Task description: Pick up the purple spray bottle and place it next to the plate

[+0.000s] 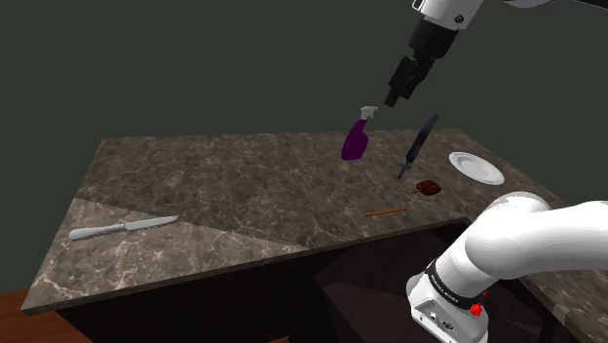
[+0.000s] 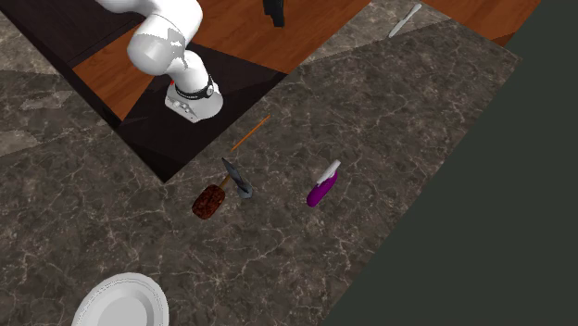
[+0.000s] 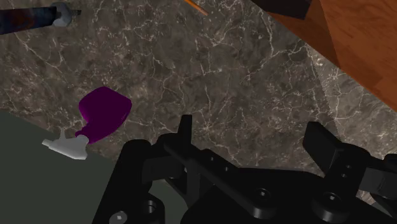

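Dark veined surface [image 1: 244,185] is seen; one purple spray bottle [image 1: 355,142] is found on it, well apart from one white plate [image 1: 476,168], which is cut off in the second exterior view. One claw [image 1: 398,95] is held wide and empty above.

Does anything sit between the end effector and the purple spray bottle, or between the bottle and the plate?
Nothing visible separates the end effector from the purple spray bottle below it. Toward the plate, a dark slender tool and a brown object stand roughly in the way.

light: dim, flat | countertop [image 1: 244,185]: muted, lighter patch at shoulder view's left | arm [image 1: 546,234]: brightest
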`<act>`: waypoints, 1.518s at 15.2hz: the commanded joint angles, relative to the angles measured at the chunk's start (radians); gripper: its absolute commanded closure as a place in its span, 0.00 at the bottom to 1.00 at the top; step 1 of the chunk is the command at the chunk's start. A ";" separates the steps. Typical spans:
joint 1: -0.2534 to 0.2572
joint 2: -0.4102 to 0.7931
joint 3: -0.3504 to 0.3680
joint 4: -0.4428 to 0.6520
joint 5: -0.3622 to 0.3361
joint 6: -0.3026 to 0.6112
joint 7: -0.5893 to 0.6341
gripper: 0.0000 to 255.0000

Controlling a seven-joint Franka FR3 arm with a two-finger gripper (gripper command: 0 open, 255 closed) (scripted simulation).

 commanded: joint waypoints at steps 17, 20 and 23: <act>0.116 0.084 -0.575 -0.214 -0.080 0.384 -0.860 0.00; 0.184 0.180 -0.705 -0.176 -0.047 0.439 -1.040 0.00; 0.280 0.298 -0.849 -0.114 0.022 0.477 -1.237 0.00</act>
